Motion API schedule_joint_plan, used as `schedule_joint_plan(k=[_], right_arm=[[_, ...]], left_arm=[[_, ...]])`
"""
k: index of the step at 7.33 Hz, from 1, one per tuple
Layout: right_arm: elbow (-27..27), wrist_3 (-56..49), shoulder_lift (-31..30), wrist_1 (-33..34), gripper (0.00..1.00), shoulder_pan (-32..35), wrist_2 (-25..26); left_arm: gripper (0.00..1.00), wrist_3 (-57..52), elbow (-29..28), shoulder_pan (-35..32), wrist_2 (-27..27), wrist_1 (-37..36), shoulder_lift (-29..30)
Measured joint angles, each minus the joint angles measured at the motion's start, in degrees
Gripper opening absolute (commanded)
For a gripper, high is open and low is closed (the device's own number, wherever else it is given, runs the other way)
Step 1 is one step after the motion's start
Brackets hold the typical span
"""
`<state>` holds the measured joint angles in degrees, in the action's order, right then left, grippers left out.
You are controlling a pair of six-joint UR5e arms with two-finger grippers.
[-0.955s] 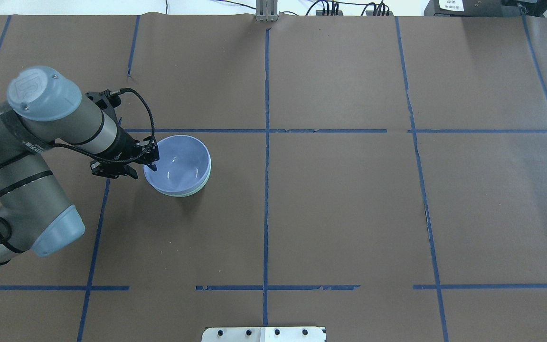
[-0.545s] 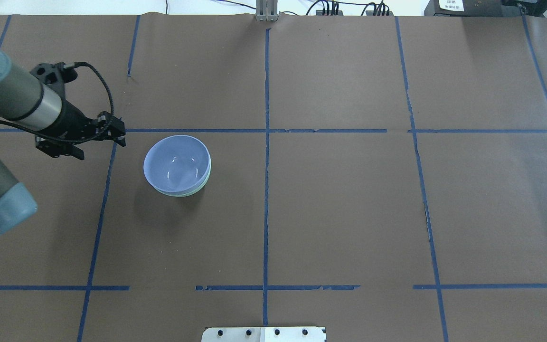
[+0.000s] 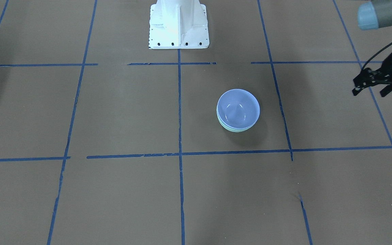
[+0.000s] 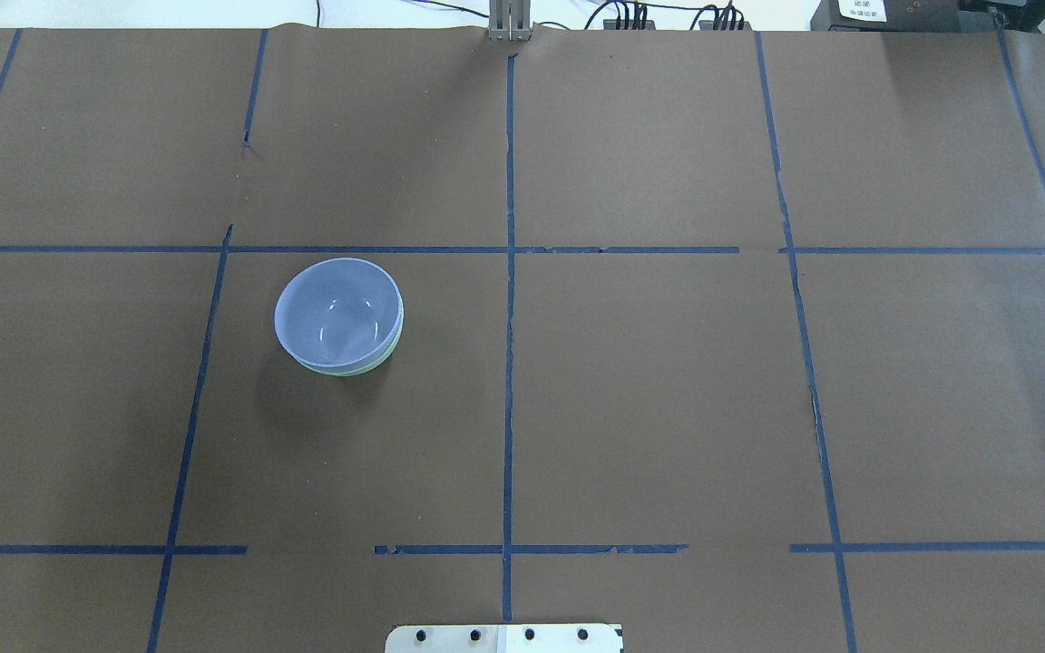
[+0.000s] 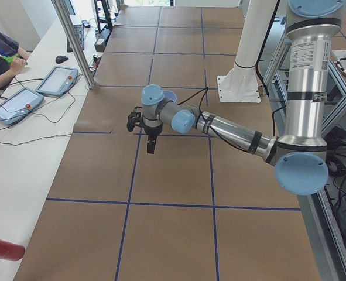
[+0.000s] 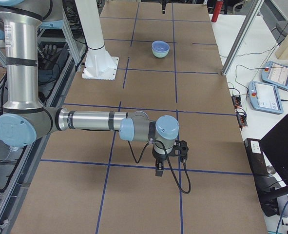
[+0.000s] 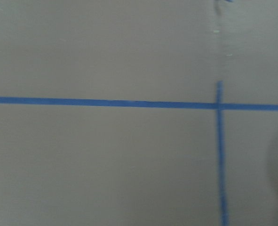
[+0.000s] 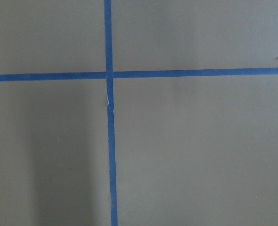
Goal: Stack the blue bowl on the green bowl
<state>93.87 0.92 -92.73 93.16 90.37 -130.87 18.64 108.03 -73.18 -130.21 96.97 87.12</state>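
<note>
Far from the left gripper [image 3: 369,92], its fingers [image 3: 357,86] spread, the blue bowl [image 3: 238,109] is set inside the green bowl [image 3: 231,129]; nothing looks left. The right gripper [image 6: 160,168] is open and empty, far from the bowls too.

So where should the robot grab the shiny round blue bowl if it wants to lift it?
Probably its rim, from above: the glossy round periwinkle-blue bowl sits upright, nested in the mint-green bowl, so only its thin top edge is free to pinch.
</note>
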Motion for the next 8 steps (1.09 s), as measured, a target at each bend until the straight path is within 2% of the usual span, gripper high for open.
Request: schedule_joint_plan(k=[2,3,5,8], right_arm=[[0.0,0.0,0.0,0.0,1.0,0.01,0.0],[0.0,0.0,0.0,0.0,1.0,0.02,0.0],[0.0,-0.02,0.0,0.0,1.0,0.02,0.0],[0.0,0.01,0.02,0.0,1.0,0.03,0.0]], left_arm=[[1.0,-20.37,-5.52,-10.93,-0.57,-3.34,-3.0],[1.0,-24.74,-8.17,-15.13,-0.65,-4.04,-3.96],[1.0,-27.18,-10.03,-19.46,-0.8,-4.51,-5.34],[1.0,-27.22,-10.44,-20.23,-0.27,-4.2,-5.5]])
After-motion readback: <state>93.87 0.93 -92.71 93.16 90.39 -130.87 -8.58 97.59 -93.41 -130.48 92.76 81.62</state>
